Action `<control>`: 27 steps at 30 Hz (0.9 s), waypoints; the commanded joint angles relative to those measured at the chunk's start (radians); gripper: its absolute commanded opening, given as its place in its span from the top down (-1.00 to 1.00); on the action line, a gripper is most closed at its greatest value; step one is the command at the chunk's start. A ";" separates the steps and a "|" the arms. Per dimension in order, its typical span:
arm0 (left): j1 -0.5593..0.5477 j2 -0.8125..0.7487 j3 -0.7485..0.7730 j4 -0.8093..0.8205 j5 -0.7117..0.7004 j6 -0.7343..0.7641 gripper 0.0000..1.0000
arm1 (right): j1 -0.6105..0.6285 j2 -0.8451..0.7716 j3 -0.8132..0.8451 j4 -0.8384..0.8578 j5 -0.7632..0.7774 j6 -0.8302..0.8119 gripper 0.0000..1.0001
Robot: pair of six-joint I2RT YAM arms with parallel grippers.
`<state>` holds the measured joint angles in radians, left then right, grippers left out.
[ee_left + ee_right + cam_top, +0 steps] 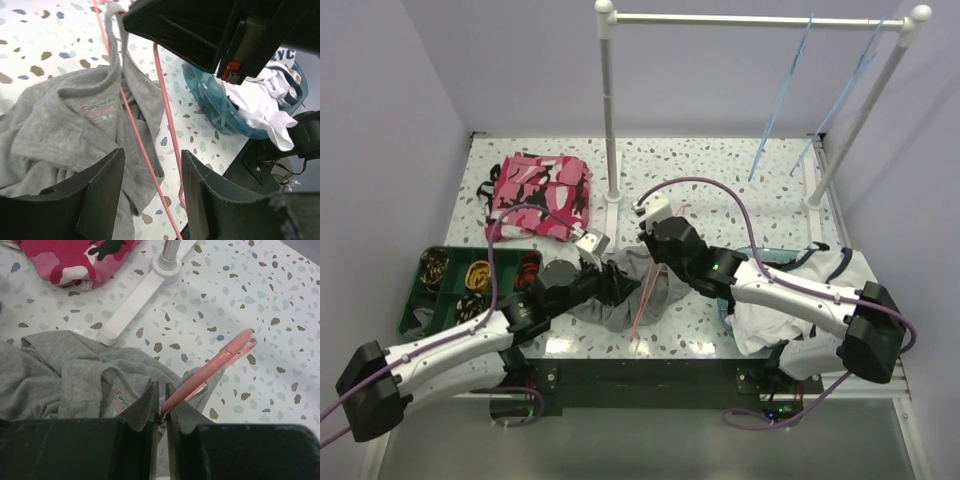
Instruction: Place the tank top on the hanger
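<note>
The grey tank top lies crumpled on the table between the two arms, its label facing up. The pink hanger is held up above it, and one strap is looped over the wire near the hook. My right gripper is shut on the hanger just below the hook; seen from above, it sits over the cloth's far edge. My left gripper is open above the garment's edge. Two hanger wires run between its fingers without touching them.
A pink-and-black camouflage cloth lies at the back left. A green compartment tray sits at the left. A teal basin with a white garment is on the right. The white rack holds light-blue hangers; its foot is close behind.
</note>
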<state>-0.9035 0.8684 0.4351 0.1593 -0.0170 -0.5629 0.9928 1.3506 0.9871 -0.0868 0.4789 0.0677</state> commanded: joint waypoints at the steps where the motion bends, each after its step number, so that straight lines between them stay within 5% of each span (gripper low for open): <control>1: 0.005 -0.071 0.079 -0.153 -0.157 -0.061 -0.08 | 0.007 0.007 0.025 0.033 0.096 0.035 1.00; 7: 0.044 -0.016 0.174 -0.359 -0.264 -0.183 -0.06 | 0.021 0.036 0.062 0.004 0.181 0.072 1.00; 16: 0.081 0.300 0.448 -0.569 -0.314 -0.232 0.09 | 0.043 0.065 0.104 -0.044 0.316 0.133 1.00; 27: 0.080 0.414 0.498 -0.606 -0.293 -0.308 0.22 | 0.055 0.067 0.104 -0.037 0.363 0.152 1.00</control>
<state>-0.8257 1.2411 0.8696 -0.4316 -0.3031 -0.8318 1.0409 1.4185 1.0473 -0.1505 0.7769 0.1905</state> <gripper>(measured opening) 0.406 0.105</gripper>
